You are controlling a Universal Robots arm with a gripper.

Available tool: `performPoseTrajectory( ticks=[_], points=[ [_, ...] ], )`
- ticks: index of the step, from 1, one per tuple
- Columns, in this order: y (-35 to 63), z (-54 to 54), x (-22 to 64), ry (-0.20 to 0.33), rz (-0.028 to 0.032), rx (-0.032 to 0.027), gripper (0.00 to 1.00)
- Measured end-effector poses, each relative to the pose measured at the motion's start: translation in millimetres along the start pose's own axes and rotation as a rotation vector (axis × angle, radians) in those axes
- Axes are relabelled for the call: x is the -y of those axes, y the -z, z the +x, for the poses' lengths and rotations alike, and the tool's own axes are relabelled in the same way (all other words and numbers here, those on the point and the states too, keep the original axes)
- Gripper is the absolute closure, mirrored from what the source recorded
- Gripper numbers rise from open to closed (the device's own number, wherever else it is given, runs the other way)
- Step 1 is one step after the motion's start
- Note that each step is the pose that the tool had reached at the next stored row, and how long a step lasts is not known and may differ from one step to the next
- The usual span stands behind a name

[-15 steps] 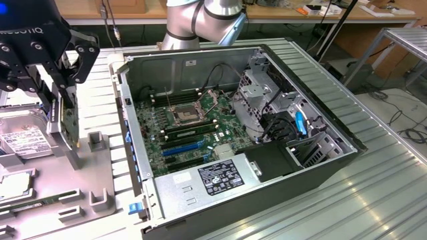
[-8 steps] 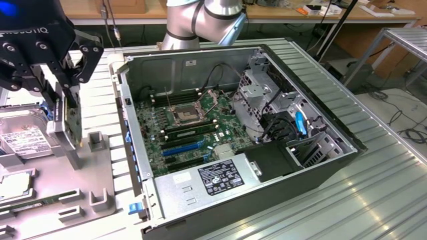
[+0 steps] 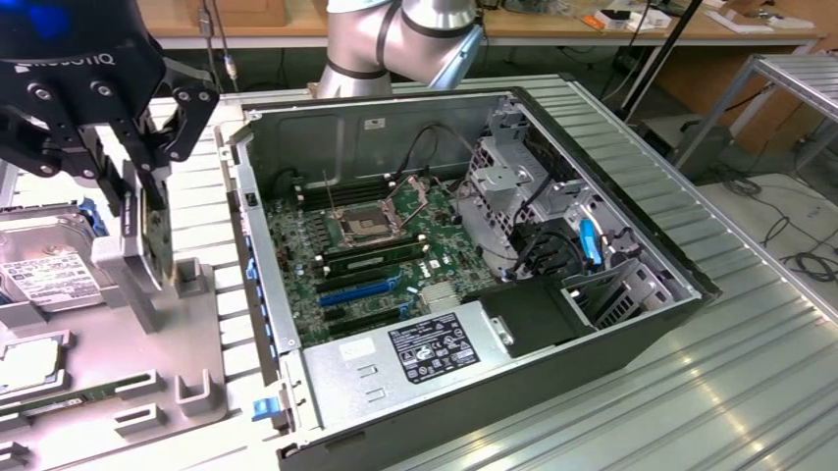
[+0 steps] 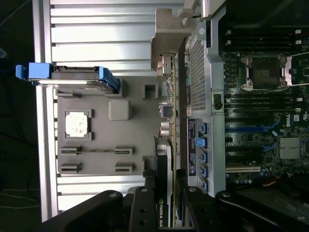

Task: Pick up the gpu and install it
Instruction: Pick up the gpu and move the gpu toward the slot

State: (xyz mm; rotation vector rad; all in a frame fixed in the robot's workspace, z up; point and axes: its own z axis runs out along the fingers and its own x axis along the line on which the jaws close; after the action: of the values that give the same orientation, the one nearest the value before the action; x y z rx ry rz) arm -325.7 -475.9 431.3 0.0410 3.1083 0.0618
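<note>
Far left: silver hard drive [image 3: 46, 270] in grey parts tray [image 3: 196, 343] | Just beside it: black fingers [image 4: 143, 209] clamped on the gpu [image 3: 147, 245], card upright on edge at the tray | Right: open computer case [image 3: 392, 123], motherboard [image 3: 380, 245] exposed, on ribbed metal counter [image 3: 733, 373]

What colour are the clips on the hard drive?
Blue. The clips on the hard drive show best in the wrist view.

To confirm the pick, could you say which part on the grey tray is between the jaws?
The thin green circuit card with black cooler; the boxy silver hard drive and square processor stand clear.
</note>
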Motion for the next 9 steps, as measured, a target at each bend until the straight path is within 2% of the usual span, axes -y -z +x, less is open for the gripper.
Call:
performPoseTrajectory(
  ticks=[9],
  points=[
    [-0.3, -8.6, -0.2, 0.0, 0.0012, -0.0002, 0.73]
  ],
)
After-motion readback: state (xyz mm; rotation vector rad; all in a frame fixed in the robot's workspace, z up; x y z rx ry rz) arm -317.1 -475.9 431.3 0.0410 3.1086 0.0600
